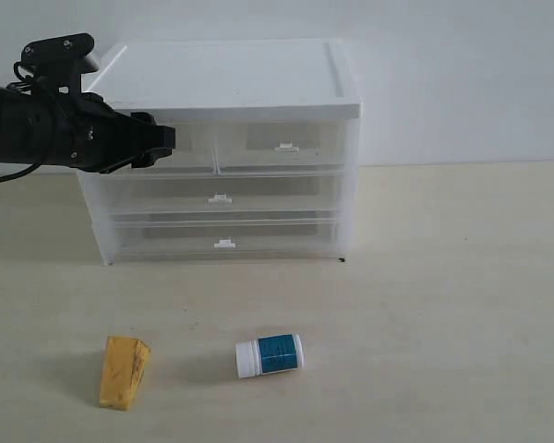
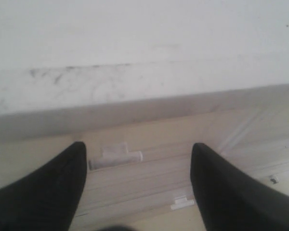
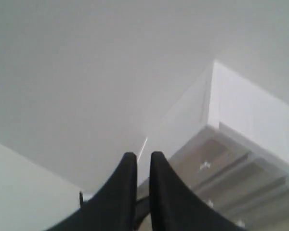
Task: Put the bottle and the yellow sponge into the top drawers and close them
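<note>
Bottle (image 1: 270, 354), 1 item: small, white plastic, white cap (image 1: 246, 359) and teal-blue label (image 1: 279, 353), lying on its side on the table (image 1: 443, 305) at lower centre of the exterior view, cap toward the left. Judged light, rigid and smooth. It is liable to roll, so best pinched across the labelled body, square to its long axis. Yellow sponge (image 1: 124, 371), 1 item: mustard wedge, lower left of the frame, well apart from the bottle. Judged very light, soft and compressible, with a rough face that should hold. Take it across the thicker end with modest squeeze. Top drawers, 2 items: left (image 1: 192, 148) and right (image 1: 282, 143), translucent, side by side under the lid of the white cabinet (image 1: 222, 78) at upper centre. Both look closed, and neither item is inside yet. Left gripper (image 1: 166, 140): reaching in from the upper left edge, its tip at the front of the left top drawer. Its wrist view shows the 2 fingers (image 2: 62, 183) spread wide and empty, with a white tab handle (image 2: 115, 157) between them. Contact cannot be told. Right gripper (image 3: 139, 156): absent from the exterior view. Its wrist view shows the fingers pressed almost together, pinching nothing, with the cabinet beyond.
</note>
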You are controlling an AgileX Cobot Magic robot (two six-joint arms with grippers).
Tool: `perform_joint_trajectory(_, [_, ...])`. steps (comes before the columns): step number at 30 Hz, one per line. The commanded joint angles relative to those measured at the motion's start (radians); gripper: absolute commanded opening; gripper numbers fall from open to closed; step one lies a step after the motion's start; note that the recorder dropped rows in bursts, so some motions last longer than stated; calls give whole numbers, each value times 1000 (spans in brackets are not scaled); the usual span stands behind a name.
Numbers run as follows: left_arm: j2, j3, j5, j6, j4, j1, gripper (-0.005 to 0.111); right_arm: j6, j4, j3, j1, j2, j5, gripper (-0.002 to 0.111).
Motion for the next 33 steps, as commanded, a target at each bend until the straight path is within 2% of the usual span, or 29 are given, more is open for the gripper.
perform_joint_trajectory(1, [1, -19, -37, 3, -4, -1, 60, 126, -211, -75, 0, 311, -187, 7])
perform_joint_trajectory(5, [1, -19, -40, 3, -4, -1, 60, 185, -212, -149, 0, 540, -286, 7])
perform_joint_trajectory(8, [1, -19, -42, 3, -4, -1, 60, 217, -231, -197, 13, 712, -486, 7])
perform_joint_trajectory(11, [1, -19, -48, 5, 0, -1, 60, 222, -222, -255, 65, 848, -598, 7])
perform_joint_trajectory(17, [1, -19, -34, 2, 0, -1, 60, 204, -182, -407, 147, 1029, -572, 7])
perform_joint_trajectory(25, [1, -19, -41, 2, 0, -1, 60, 210, -131, -530, 152, 1124, -544, 7])
perform_joint_trajectory(27, [1, -19, -41, 2, 0, -1, 60, 212, -138, -551, 152, 1128, -478, 14])
perform_joint_trajectory(31, [1, -19, -61, 2, 0, -1, 60, 228, -147, -578, 152, 1128, -438, 49])
perform_joint_trajectory(33, [1, -19, -74, 2, 0, -1, 60, 249, -122, -578, 161, 1128, -436, 58])
